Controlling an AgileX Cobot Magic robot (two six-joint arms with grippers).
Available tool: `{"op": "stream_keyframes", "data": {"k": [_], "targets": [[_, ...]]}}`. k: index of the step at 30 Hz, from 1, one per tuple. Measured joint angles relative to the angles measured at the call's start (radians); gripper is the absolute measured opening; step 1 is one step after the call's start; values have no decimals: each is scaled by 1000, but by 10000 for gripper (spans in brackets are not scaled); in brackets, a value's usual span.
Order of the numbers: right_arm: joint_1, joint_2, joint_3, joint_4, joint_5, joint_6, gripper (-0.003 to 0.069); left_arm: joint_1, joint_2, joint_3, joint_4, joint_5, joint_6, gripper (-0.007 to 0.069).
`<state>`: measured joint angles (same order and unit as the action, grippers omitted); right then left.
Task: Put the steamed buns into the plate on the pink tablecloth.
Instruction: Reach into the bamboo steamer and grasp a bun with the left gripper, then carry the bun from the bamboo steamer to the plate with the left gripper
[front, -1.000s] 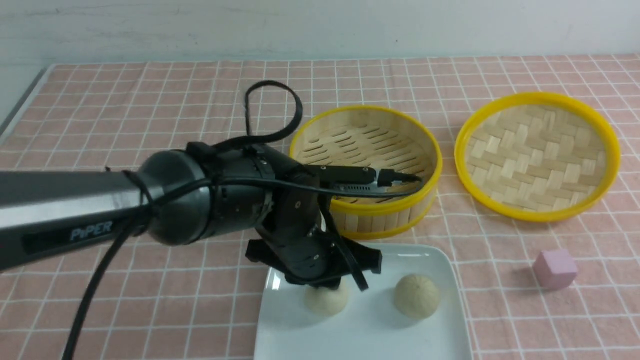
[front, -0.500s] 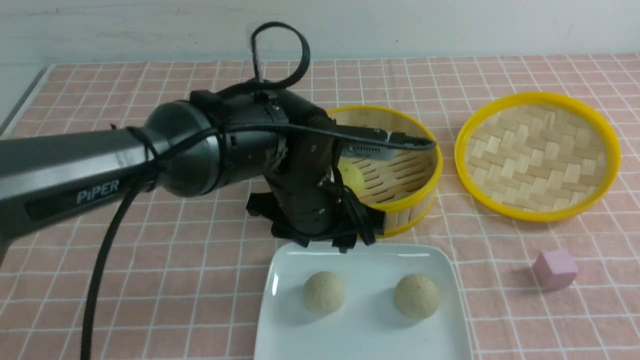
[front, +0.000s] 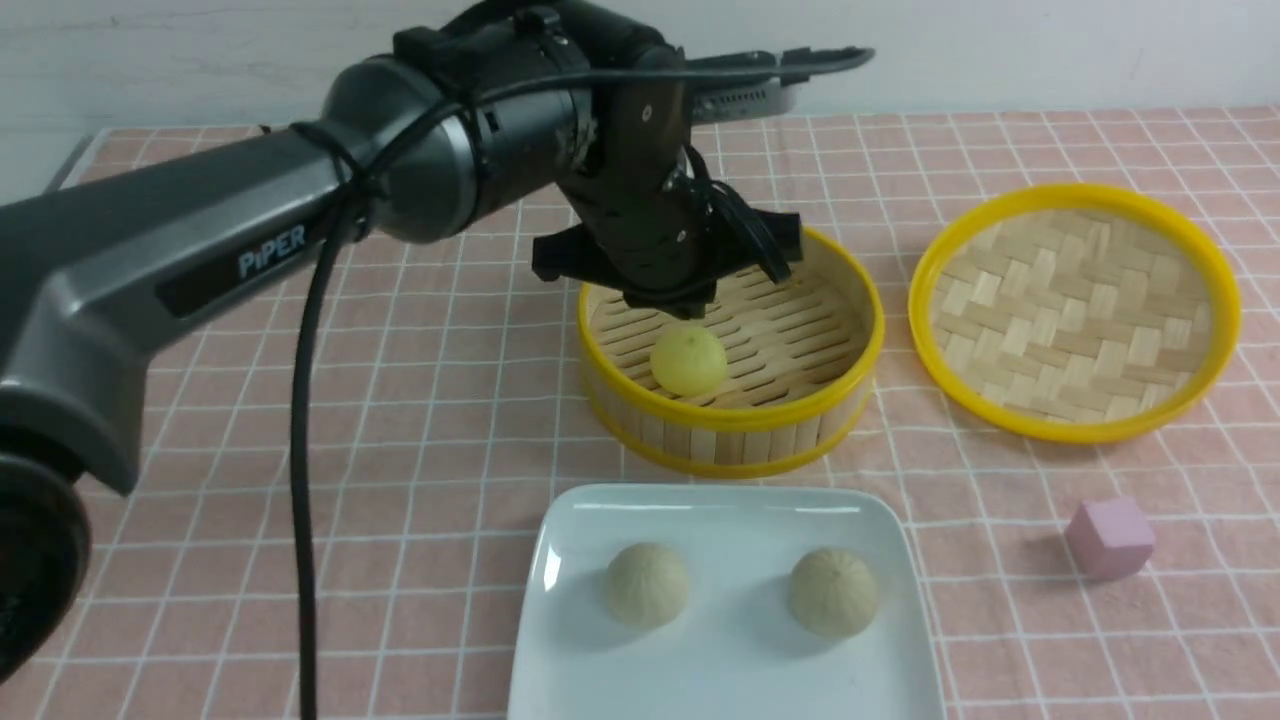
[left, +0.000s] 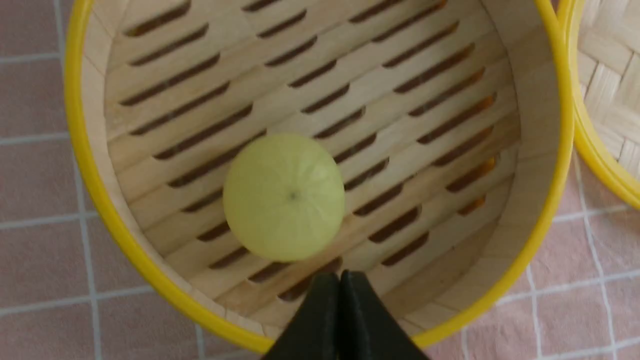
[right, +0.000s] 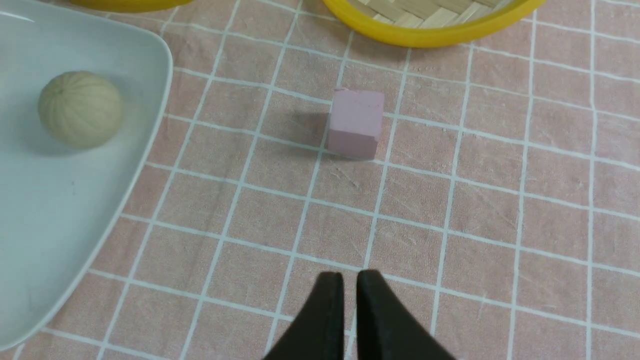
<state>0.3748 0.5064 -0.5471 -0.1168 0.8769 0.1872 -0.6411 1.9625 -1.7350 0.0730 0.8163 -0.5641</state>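
L gripper (left: 340, 276): fingers pressed together, empty, above steamer basket (front: 735, 418) | yellow bun (left: 283, 196): on basket floor | pale bun (front: 646, 585) + 2nd pale bun (front: 833, 592): on plate (front: 720, 680), apart | R gripper (right: 350, 277): fingers nearly touching, empty, over pink tablecloth (right: 450, 225)

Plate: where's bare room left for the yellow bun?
Widest bare patch on the plate is the near strip, robot-side of the left beige bun and right beige bun. The gap between them also looks free. Tight between buns and side rims.
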Motion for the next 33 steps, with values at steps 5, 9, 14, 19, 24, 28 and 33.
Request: {"op": "stream_keyframes", "data": {"k": [5, 9, 14, 19, 24, 28, 33], "targets": [[0, 0, 0, 0, 0, 0, 72, 9, 48, -39, 8, -1, 0, 113], [0, 0, 0, 0, 0, 0, 77, 9, 103, -53, 14, -40, 0, 277], [0, 0, 0, 0, 0, 0, 84, 9, 164, -53, 75, -102, -4, 382], [0, 0, 0, 1, 0, 0, 87, 9, 214, -56, 99, -100, -22, 262], [0, 0, 0, 1, 2, 0, 92, 9, 200, -70, 101, -49, -22, 50], [0, 0, 0, 1, 2, 0, 93, 9, 111, -92, 96, 21, -17, 22], [0, 0, 0, 1, 2, 0, 99, 9, -116, -124, 89, 77, 59, 22]]}}
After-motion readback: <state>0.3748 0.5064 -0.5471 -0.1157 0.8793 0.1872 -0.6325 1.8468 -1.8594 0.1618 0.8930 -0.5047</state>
